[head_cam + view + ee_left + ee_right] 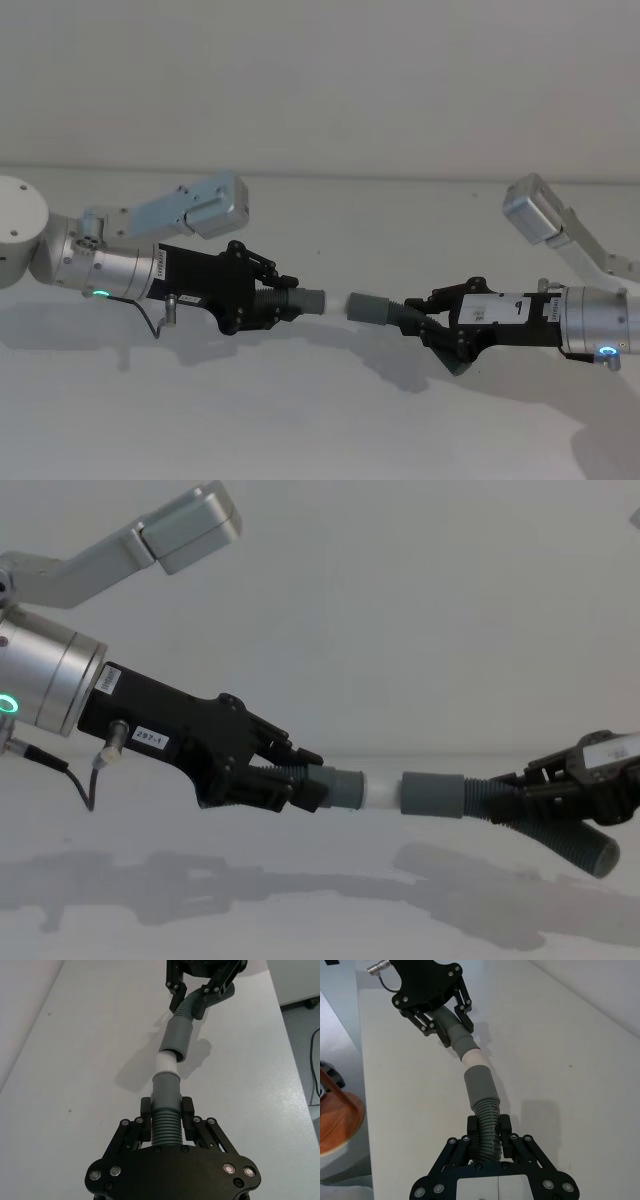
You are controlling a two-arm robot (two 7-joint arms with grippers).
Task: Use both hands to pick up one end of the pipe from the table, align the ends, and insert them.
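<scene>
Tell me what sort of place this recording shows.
Likely a robotics lab bench: a plain white table against a blank wall, with the left tool and right tool each gripping a piece of the pipe.

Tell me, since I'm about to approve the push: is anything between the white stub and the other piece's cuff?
Nothing visible. The left tool grips the pipe piece whose white stub sits right at the open mouth of the cuff on the other piece, gripped by the right tool, both above the table.
</scene>
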